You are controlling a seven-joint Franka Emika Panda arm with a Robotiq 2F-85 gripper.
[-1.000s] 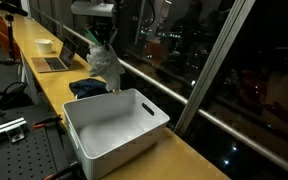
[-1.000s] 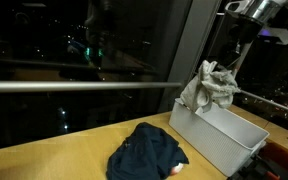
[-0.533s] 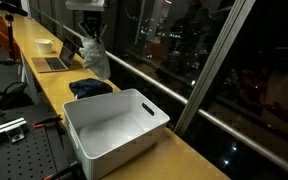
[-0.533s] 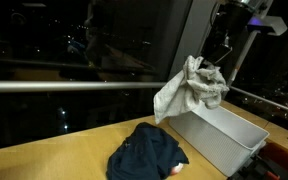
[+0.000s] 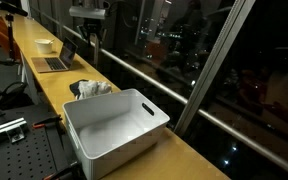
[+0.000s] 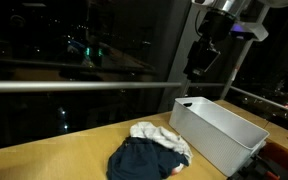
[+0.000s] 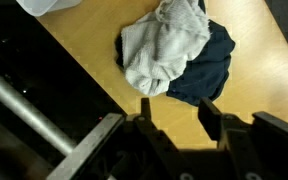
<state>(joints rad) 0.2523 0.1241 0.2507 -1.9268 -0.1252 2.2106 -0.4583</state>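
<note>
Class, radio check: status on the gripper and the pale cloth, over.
Gripper open, empty, above the table. Pale cloth crumpled atop dark garment, beside white bin. Nothing in the way.

The pale cloth (image 6: 162,137) left the gripper (image 6: 196,70) as its jaws parted. It dropped from the upper right of the frame onto the dark garment (image 6: 142,160) at lower centre. The gripper shifted leftward and hung empty.
</note>
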